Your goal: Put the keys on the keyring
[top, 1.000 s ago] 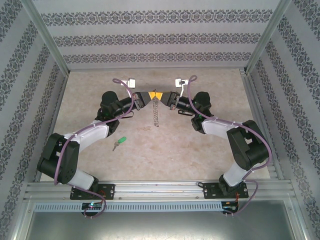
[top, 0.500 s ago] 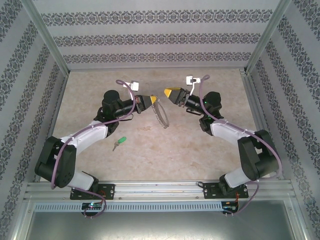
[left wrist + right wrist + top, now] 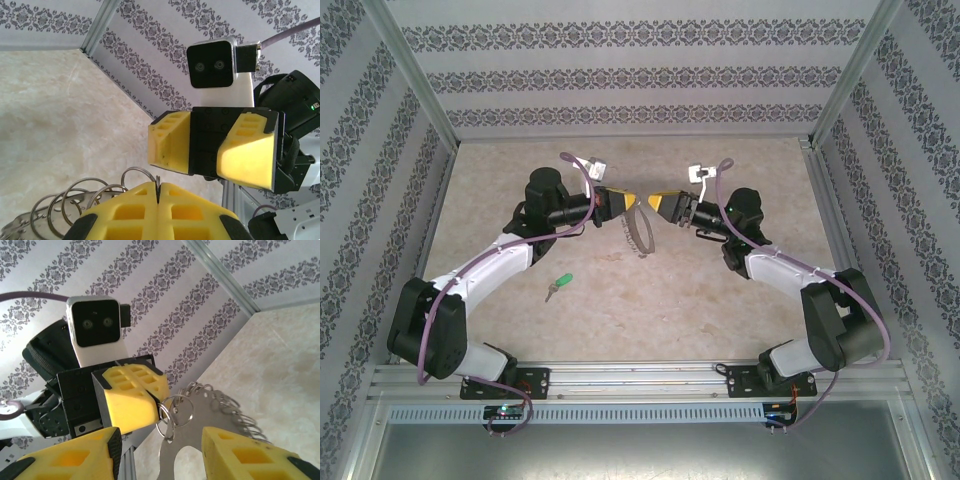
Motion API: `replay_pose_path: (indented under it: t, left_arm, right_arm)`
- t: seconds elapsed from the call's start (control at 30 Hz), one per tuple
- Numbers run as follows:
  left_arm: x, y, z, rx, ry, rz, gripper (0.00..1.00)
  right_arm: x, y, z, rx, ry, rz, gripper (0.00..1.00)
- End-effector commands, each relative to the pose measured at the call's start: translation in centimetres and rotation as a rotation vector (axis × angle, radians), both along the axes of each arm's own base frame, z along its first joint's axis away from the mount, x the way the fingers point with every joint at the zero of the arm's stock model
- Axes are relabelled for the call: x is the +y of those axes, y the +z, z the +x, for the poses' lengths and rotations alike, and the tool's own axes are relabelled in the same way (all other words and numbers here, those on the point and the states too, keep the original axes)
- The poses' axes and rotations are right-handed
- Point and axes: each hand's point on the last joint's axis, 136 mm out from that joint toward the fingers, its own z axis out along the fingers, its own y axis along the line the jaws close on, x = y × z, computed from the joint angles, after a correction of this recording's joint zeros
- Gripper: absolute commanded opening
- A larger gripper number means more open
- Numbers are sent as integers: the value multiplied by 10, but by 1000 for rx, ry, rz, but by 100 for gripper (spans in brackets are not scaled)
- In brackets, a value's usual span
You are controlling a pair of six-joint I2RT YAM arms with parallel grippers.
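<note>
The keyring (image 3: pixel 638 232), a flat grey metal piece fringed with several small wire rings, hangs above the table from my left gripper (image 3: pixel 632 200). That gripper is shut on one of the small rings (image 3: pixel 158 181) at the keyring's top. My right gripper (image 3: pixel 653 205) faces it, a short gap away, open and holding nothing. In the right wrist view the keyring (image 3: pixel 215 432) hangs between my open right fingers (image 3: pixel 70 455), in front of the shut left gripper (image 3: pixel 150 405). The green-headed key (image 3: pixel 560 284) lies on the table, near the left arm.
The table (image 3: pixel 720 300) is beige and marble-patterned, closed in by patterned walls and metal corner posts (image 3: pixel 415 75). A metal rail (image 3: pixel 640 378) runs along the near edge by both arm bases.
My right gripper has let go of the keyring, opened, pulled back to the right, then come in toward the left gripper again. The keyring now swings from the left gripper alone.
</note>
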Motion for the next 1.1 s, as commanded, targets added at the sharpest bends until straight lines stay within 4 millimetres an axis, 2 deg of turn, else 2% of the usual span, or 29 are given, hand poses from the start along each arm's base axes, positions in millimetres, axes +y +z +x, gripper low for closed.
replay_pose_path:
  t: [0.0,0.43,0.73,0.97,1.07]
  left_arm:
    - [-7,21,-9,-77,-62,-2,0]
    - [-9,19,-11,-65,-84,-6,0]
    - [-10,20,-11,-62,-89,-12,0]
    - [-10,18,-11,-58,-90,-12,0]
    - [-11,18,-11,-56,-91,-12,0]
  right_arm:
    - [7,9,-13,-63,49,-5,47]
    - [20,14,-10,-71,75,-1,40]
    - [26,10,-9,-62,92,-4,36]
    - [25,9,-11,-66,94,-7,18]
    - [23,9,-11,-71,87,-10,0]
